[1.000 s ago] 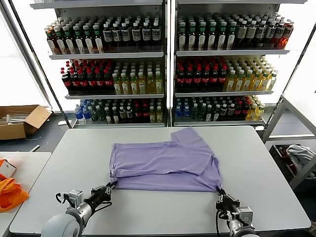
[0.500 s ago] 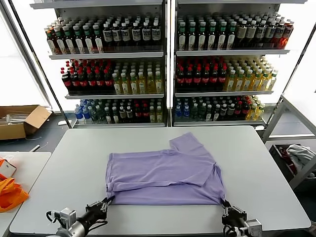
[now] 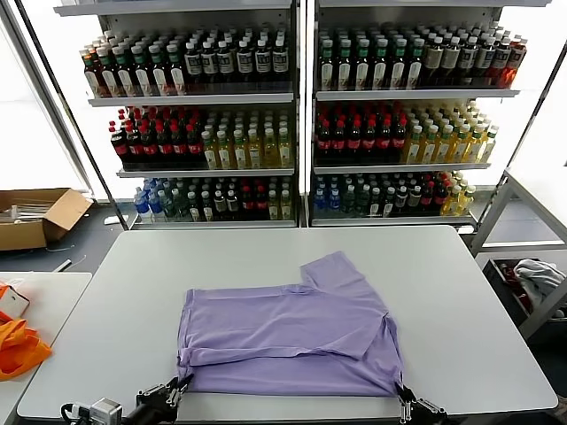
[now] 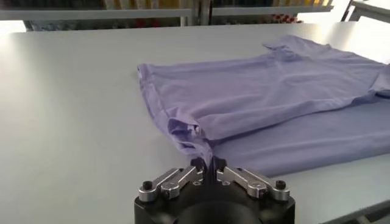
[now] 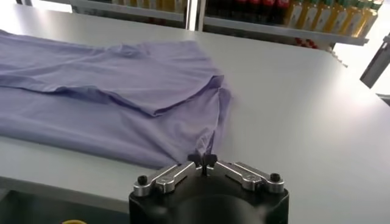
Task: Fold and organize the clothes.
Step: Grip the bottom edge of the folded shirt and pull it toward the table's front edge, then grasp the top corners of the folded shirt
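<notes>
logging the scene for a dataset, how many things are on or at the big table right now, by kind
lavender T-shirt: 1
grippers opening at its near corners: 2, left gripper and right gripper
table: 1
total: 4

The setting presents as a retail shop floor or a mock-up of one. Beyond both grippers, across the grey table (image 3: 461,292), stand two white shelving units (image 3: 301,115) stocked in dense rows with bottled drinks (image 3: 204,146) grouped by colour. An open cardboard box (image 3: 40,217) sits on the floor off to the left gripper's side, consistent with stock handling.
</notes>
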